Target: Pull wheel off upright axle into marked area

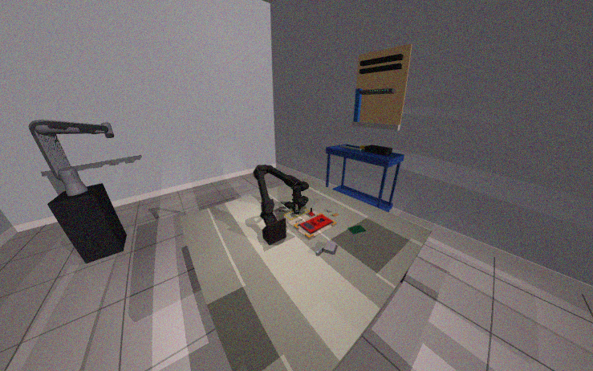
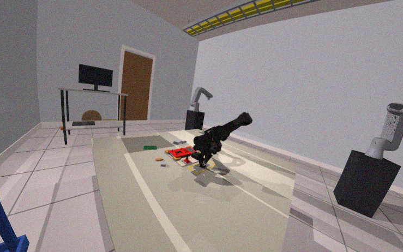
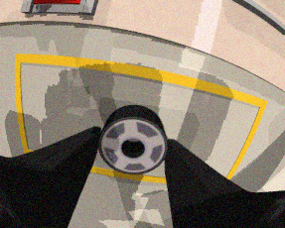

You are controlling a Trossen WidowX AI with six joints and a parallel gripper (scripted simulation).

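Two black fingers of the claw (image 3: 132, 150) pinch the grey wheel (image 3: 133, 145); wheel sits low over the yellow-outlined marked area (image 3: 250, 104); arm (image 2: 224, 130) bent forward and down, wrist pointing at the table (image 2: 196, 203).

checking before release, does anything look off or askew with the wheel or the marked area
Nothing stands out. The hand grips the wheel squarely, bore facing the wrist camera, low over the yellow-outlined area, near its closer edge.

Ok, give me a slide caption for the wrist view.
Gripper holding the grey wheel low over the yellow-outlined area.
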